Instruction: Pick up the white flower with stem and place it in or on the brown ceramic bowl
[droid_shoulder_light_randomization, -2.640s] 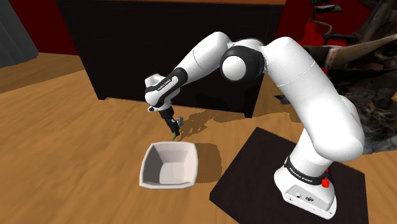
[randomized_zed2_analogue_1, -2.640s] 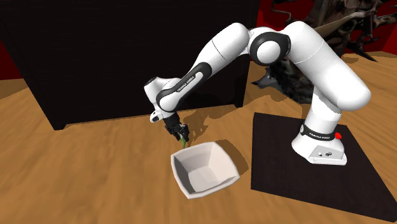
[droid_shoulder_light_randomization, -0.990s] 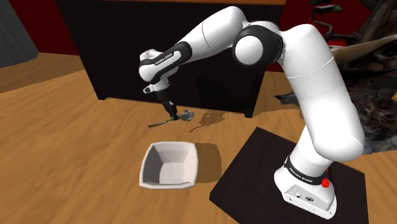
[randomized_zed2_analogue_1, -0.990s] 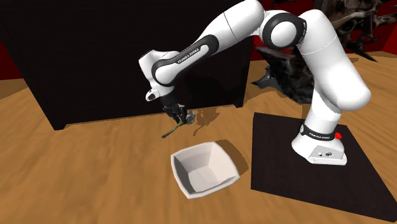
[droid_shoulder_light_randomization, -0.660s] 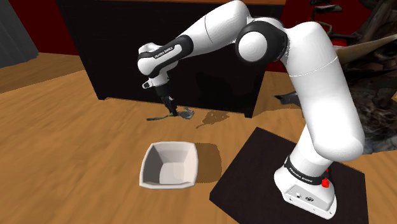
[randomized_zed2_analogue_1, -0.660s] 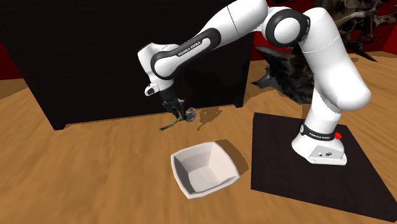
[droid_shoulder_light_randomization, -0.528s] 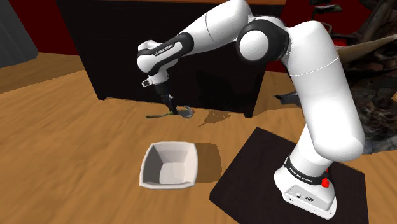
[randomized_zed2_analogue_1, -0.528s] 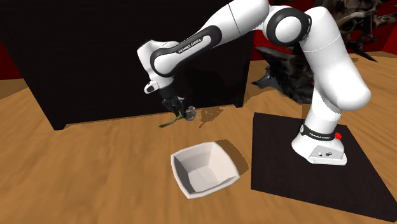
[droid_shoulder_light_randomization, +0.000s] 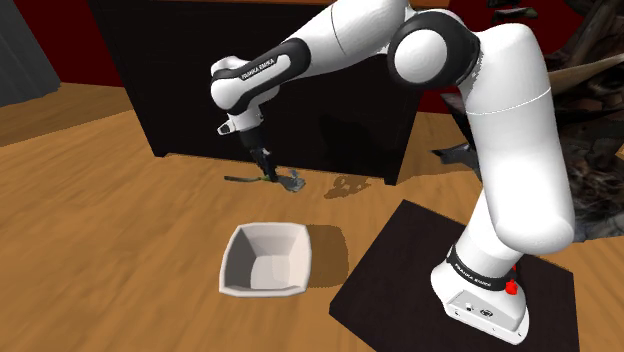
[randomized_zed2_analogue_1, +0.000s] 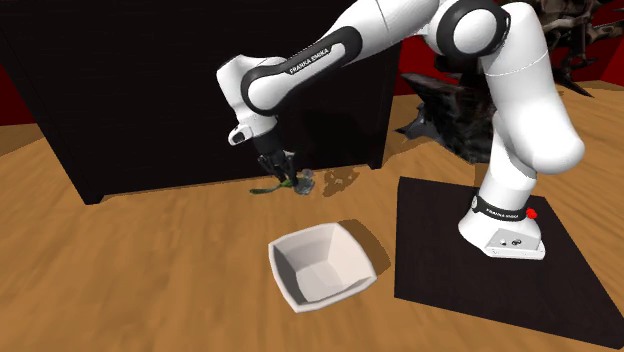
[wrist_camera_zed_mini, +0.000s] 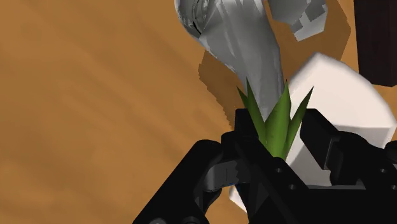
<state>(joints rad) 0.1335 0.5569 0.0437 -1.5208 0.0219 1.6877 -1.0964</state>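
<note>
Flower (droid_shoulder_light_randomization: 295, 182): held roughly level above the wooden floor (droid_shoulder_light_randomization: 100, 230), in front of the dark cabinet (droid_shoulder_light_randomization: 180, 90), well apart from the bowl (droid_shoulder_light_randomization: 233, 266).
Gripper (droid_shoulder_light_randomization: 264, 170): clenched on the flower at the green base just under the bloom.
Flower form: pale grey-white trumpet bloom, pointed green leaves (wrist_camera_zed_mini: 275, 121) at its base, and a thin green stem (droid_shoulder_light_randomization: 240, 179).
Handling (judged): very light, soft and easily crushed. The thin stem may pivot in the grip. The firmer green base is the sound place to hold.
Bowl form: plain white, squarish, with smooth sloping walls and an open top.
</note>
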